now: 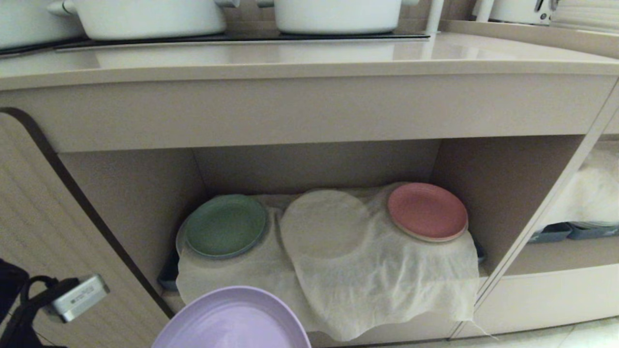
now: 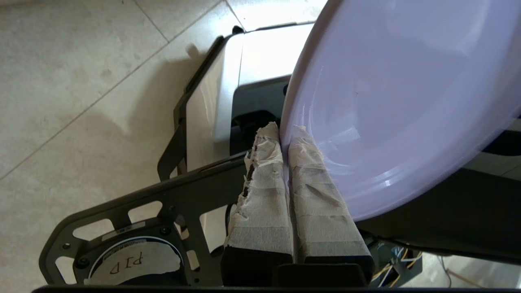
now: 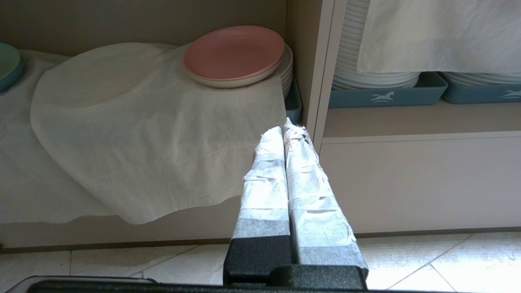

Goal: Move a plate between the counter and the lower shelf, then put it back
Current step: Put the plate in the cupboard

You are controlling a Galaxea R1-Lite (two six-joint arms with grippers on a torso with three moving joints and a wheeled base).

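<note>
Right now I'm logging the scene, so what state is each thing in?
lavender plate: held off the shelf, tilted.
left gripper: fingers shut on the plate's rim.
right gripper: fingers shut, empty.
green plate: lying on the shelf.
pink plate: lying atop a white stack.

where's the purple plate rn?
Head view, bottom left of centre: the purple plate is held by its rim in the left pincer, in front of the lower shelf.

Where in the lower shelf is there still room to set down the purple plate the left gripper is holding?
The lower shelf offers one open patch: the cloth-covered round mound between the green plate and the pink plate. Both sides are taken by those plates. The left gripper is shut on the purple plate, in front of the shelf.
</note>
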